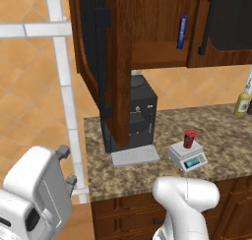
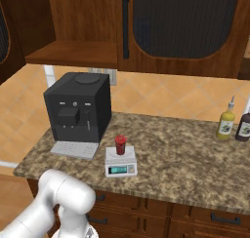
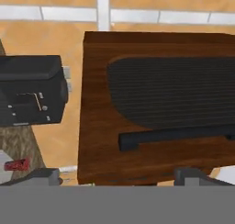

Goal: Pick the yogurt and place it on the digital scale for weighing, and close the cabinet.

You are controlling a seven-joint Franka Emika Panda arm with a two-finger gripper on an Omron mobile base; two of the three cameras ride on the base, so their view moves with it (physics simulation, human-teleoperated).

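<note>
Nearest, gripper (image 3: 117, 176) spread wide and empty before the swung-out cabinet (image 3: 156, 103) door; beyond, yogurt (image 1: 189, 139) upright on digital scale (image 1: 187, 156).

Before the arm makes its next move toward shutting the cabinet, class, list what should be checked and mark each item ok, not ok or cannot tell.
1. Yogurt standing upright on the digital scale: ok.
2. Left door of the cabinet shut: not ok, it stands swung out.
3. Right door shut: ok in the right base view.
4. Tool open and holding nothing: ok.
5. Tool facing the open door's panel and bar handle: ok.
6. Tool touching the door: cannot tell.
</note>
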